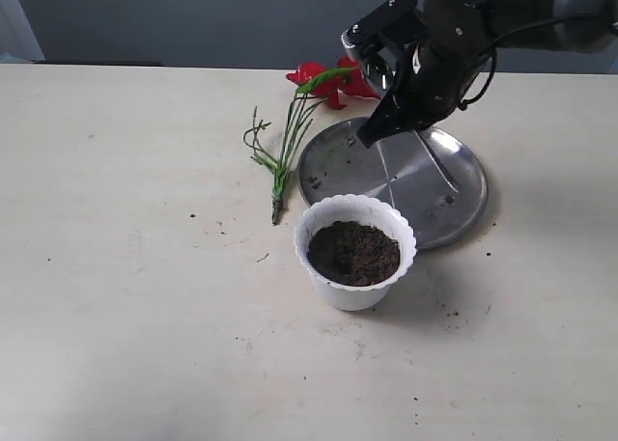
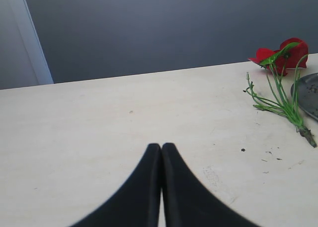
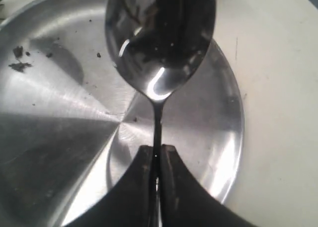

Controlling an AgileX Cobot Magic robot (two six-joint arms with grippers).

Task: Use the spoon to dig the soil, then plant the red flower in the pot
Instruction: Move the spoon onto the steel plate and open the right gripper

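The white pot (image 1: pixel 350 295) with a wavy rim stands in front of the steel plate, and dark soil (image 1: pixel 353 252) fills its mouth. My right gripper (image 1: pixel 379 130) hangs over the plate, just behind the pot, shut on the spoon (image 1: pixel 385 171), whose handle end slants down. In the right wrist view the fingertips (image 3: pixel 157 148) pinch the thin handle and the shiny bowl of the spoon (image 3: pixel 159 38) hovers over the plate. The red flower (image 1: pixel 323 79) lies flat on the table left of the plate, its stems toward the pot. My left gripper (image 2: pixel 161 146) is shut and empty; the red flower (image 2: pixel 283 55) lies far off to its side.
The round steel plate (image 1: pixel 454 185) lies behind and right of the pot, with a few soil crumbs (image 3: pixel 19 58) on it. Loose specks of soil dot the table around the pot. The left half of the table (image 1: pixel 126 248) is bare.
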